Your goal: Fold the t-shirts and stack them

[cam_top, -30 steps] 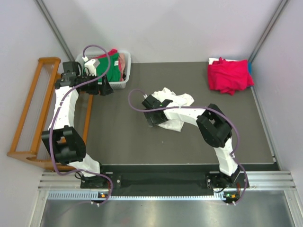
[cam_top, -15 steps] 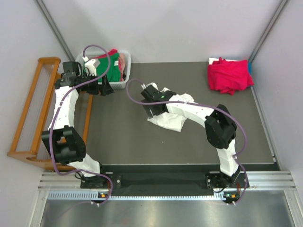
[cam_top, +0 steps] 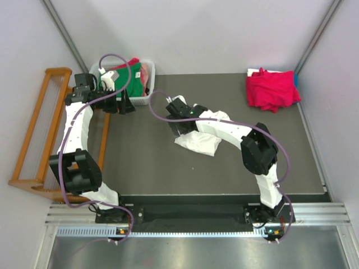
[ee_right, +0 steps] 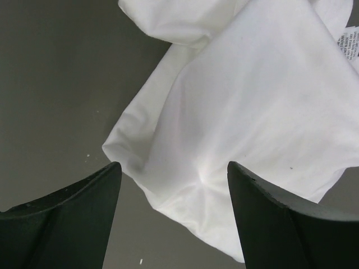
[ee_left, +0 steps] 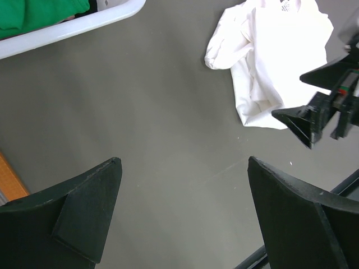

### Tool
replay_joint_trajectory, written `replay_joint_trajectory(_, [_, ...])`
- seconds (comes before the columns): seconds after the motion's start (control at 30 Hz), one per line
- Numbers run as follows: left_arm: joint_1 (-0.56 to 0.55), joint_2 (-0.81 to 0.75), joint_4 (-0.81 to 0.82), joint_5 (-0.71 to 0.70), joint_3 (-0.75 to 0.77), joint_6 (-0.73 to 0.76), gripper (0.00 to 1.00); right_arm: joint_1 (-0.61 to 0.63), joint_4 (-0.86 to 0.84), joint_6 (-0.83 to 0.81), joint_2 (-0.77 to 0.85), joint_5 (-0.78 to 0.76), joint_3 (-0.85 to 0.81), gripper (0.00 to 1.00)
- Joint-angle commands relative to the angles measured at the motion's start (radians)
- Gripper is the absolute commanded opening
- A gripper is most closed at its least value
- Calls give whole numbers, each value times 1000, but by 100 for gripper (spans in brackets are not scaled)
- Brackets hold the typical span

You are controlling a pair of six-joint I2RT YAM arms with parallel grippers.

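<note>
A crumpled white t-shirt (cam_top: 200, 141) (ee_right: 252, 112) lies in the middle of the dark table. My right gripper (cam_top: 180, 128) (ee_right: 174, 213) hovers open over its left edge, with cloth below the jaws and nothing pinched between them. My left gripper (cam_top: 124, 105) (ee_left: 185, 213) stands wide open over bare table beside the basket. A bright green t-shirt (cam_top: 134, 78) (ee_left: 39, 11) and a red t-shirt (cam_top: 133, 61) lie in the basket. A pile of crimson t-shirts (cam_top: 272, 89) sits at the back right. The left wrist view also shows the white t-shirt (ee_left: 275, 61).
The white slatted basket (cam_top: 147, 100) (ee_left: 73, 28) stands at the back left of the table. An orange wooden rack (cam_top: 33, 134) runs along the table's left side. Grey walls close in on the left, back and right.
My right gripper has moved toward the back and slightly left. The white t-shirt still lies in about the same place and shape. The left arm has not moved.
</note>
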State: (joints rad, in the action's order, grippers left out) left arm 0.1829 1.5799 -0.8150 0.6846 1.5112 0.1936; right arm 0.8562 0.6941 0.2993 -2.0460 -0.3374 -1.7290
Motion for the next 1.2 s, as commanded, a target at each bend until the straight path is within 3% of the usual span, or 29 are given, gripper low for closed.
replay_joint_trajectory(0.0, [6, -6, -3, 35, 15, 23, 98, -13, -15, 4, -32, 8, -44, 76])
replay_joint_trajectory(0.23, [4, -3, -1, 61, 9, 15, 98, -11, -11, 9, -63, 24, -69, 67])
replay_joint_trajectory(0.43, [3, -3, -15, 72, -5, 33, 98, -5, -11, 12, -75, 38, -78, 66])
replay_joint_trajectory(0.83, [4, 2, -24, 85, 24, 32, 98, 44, -77, 67, -54, 101, 100, 66])
replay_joint_trajectory(1.17, [-3, 0, -26, 96, 27, 21, 98, 32, 50, -26, 36, -20, -85, 76])
